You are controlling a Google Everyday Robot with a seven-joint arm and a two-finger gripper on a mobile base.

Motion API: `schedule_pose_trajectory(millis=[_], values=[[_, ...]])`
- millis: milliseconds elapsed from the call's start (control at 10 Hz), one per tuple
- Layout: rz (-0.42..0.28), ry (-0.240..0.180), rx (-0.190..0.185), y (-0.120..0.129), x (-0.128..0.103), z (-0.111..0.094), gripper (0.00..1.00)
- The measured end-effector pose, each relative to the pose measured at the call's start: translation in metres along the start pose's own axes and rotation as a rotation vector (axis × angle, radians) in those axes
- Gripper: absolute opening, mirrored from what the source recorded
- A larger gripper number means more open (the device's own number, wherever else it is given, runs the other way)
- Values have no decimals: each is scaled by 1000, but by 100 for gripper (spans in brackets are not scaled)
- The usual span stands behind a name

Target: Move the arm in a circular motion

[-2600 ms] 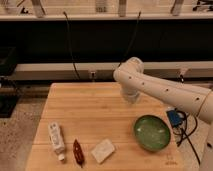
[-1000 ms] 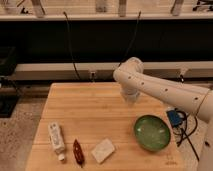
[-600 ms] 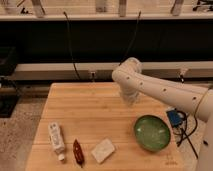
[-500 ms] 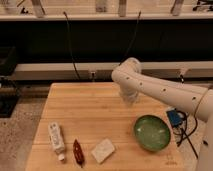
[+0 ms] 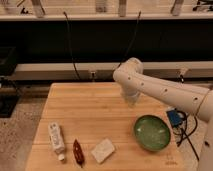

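Above the bench's far right quarter: the arm (image 5: 165,90) reaches in from the right, elbow joint high, no object held.

The gripper (image 5: 131,98) hangs below the rounded joint, well above the bench (image 5: 85,112) surface; whether the jaws are apart or together cannot be told. Progress on the circle cannot be judged from a single pose; presumably most of the loop is left. Green bowl (image 5: 152,132) sits near, toward the front right of the gripper, the closest obstacle if the sweep runs low. White bottle (image 5: 56,140), dark red object (image 5: 78,152) and white sponge-like block (image 5: 103,150) lie along the front edge, well apart from the gripper. Cables hang behind.
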Motion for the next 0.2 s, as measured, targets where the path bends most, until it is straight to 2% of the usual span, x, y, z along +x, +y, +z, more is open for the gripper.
schedule_pose_trajectory(millis=[200], values=[[-20, 3, -2, 2, 1, 1, 1]])
